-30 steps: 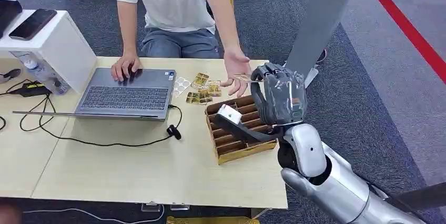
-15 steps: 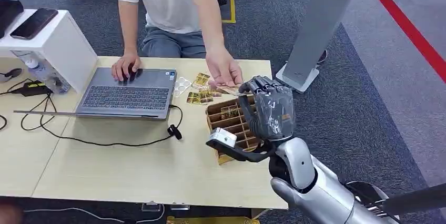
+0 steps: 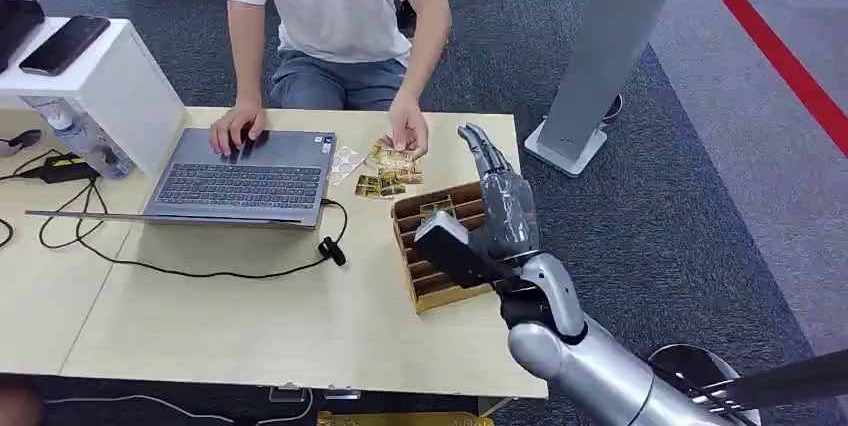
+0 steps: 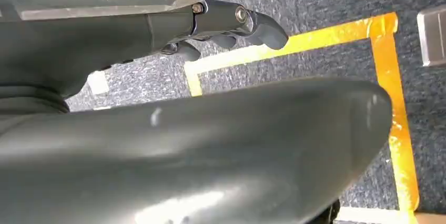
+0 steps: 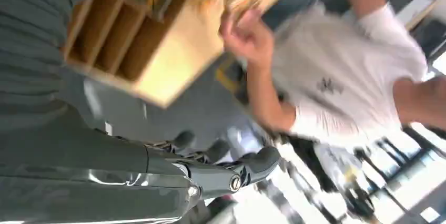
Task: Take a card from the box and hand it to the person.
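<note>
My right hand (image 3: 499, 202) is raised over the far end of the wooden card box (image 3: 437, 285), its fingers straight and apart, holding nothing. The box has several slots, and one card (image 3: 436, 207) stands in a far one. The person's hand (image 3: 407, 133) presses a card down on the small pile of gold cards (image 3: 383, 182) beside the laptop. The right wrist view shows the box (image 5: 123, 40), the person's hand (image 5: 247, 37) and my dark fingers (image 5: 252, 163) spread with nothing in them. My left hand (image 4: 200, 129) hangs above the carpet, holding nothing.
A grey laptop (image 3: 240, 178) lies at the far left with the person's other hand on it, and a black cable (image 3: 200, 271) runs across the table. A white cabinet (image 3: 95, 81) carries a phone. A grey stand (image 3: 610, 36) rises beyond the table's right edge (image 3: 532, 276).
The person took the card from my right hand and brought it down onto the pile by the laptop. My right hand drew back over the box and its fingers straightened out.
</note>
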`<action>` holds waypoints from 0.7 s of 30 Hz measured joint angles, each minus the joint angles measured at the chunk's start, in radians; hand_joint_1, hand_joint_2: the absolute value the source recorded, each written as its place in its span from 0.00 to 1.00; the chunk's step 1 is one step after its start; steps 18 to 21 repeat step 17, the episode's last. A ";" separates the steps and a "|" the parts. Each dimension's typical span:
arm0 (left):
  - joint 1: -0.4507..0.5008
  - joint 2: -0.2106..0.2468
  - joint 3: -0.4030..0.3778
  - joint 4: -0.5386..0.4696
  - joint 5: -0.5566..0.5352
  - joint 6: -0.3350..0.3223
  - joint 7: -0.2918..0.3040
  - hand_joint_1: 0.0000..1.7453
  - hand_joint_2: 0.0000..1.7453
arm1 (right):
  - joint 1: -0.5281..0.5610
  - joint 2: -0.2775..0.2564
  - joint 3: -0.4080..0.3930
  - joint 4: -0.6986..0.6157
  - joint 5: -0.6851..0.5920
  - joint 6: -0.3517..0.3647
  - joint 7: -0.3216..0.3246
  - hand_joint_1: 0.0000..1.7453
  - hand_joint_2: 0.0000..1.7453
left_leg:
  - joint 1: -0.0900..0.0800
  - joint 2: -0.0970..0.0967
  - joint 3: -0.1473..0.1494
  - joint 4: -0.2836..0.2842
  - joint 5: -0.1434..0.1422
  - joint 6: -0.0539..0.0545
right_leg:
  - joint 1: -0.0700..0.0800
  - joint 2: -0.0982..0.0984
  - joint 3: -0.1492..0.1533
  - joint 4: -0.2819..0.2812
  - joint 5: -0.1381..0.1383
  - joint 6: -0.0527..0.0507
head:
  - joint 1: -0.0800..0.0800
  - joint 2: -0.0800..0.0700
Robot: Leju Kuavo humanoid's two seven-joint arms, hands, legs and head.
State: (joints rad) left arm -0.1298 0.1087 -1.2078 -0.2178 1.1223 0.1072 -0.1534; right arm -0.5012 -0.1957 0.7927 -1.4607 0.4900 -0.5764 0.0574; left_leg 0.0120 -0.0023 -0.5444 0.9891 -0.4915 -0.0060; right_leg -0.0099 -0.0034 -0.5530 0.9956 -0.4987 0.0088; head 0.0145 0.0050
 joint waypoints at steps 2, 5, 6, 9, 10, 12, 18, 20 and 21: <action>0.006 0.002 0.000 0.000 0.003 0.005 -0.002 0.00 0.00 | 0.014 0.001 -0.015 0.003 -0.203 0.013 -0.074 0.00 1.00 | 0.000 0.000 0.000 0.000 0.000 0.000 | 0.000 0.000 0.000 0.000 0.000 0.000 | -0.001 0.000; 0.012 0.002 0.000 0.000 0.010 0.011 0.002 0.00 0.00 | 0.043 -0.001 -0.042 0.002 -0.430 0.038 -0.149 0.00 1.00 | 0.000 0.000 0.000 0.000 0.000 0.000 | 0.000 0.000 0.000 0.000 0.000 0.000 | -0.001 0.000; 0.013 0.002 0.000 0.000 0.012 0.011 0.009 0.00 0.00 | 0.057 -0.003 -0.054 -0.003 -0.521 0.049 -0.172 0.00 1.00 | 0.000 0.000 0.000 0.000 0.000 0.000 | 0.000 0.000 0.000 0.000 0.000 0.000 | -0.002 0.000; 0.018 0.003 0.001 0.000 0.016 0.018 0.019 0.00 0.00 | 0.102 -0.015 -0.086 -0.021 -0.679 0.072 -0.205 0.00 1.00 | 0.000 0.000 0.000 0.000 0.000 0.000 | 0.000 0.000 0.000 0.000 0.000 0.000 | -0.001 0.000; 0.018 0.003 0.001 0.000 0.018 0.018 0.021 0.00 0.00 | 0.117 -0.021 -0.096 -0.028 -0.709 0.078 -0.210 0.00 1.00 | 0.000 0.000 0.000 0.000 0.000 0.000 | 0.000 0.000 0.000 0.000 0.000 0.000 | -0.002 0.000; 0.018 0.003 0.002 0.000 0.021 0.020 0.030 0.00 0.00 | 0.145 -0.030 -0.110 -0.039 -0.745 0.083 -0.221 0.00 1.00 | 0.000 0.000 0.000 0.000 0.000 0.000 | 0.000 0.000 0.000 0.000 0.000 0.000 | 0.000 0.000; 0.019 0.003 0.003 0.000 0.026 0.028 0.036 0.00 0.00 | 0.209 -0.050 -0.141 -0.069 -0.769 0.083 -0.234 0.00 1.00 | 0.000 0.000 0.000 0.000 0.000 0.000 | 0.000 0.000 0.000 0.000 0.000 0.000 | -0.001 0.000; 0.019 0.003 0.003 0.000 0.026 0.028 0.036 0.00 0.00 | 0.209 -0.050 -0.141 -0.069 -0.769 0.083 -0.234 0.00 1.00 | 0.000 0.000 0.000 0.000 0.000 0.000 | 0.000 0.000 0.000 0.000 0.000 0.000 | -0.001 0.000; 0.019 0.003 0.003 0.000 0.026 0.028 0.036 0.00 0.00 | 0.209 -0.050 -0.141 -0.069 -0.769 0.083 -0.234 0.00 1.00 | 0.000 0.000 0.000 0.000 0.000 0.000 | 0.000 0.000 0.000 0.000 0.000 0.000 | -0.001 0.000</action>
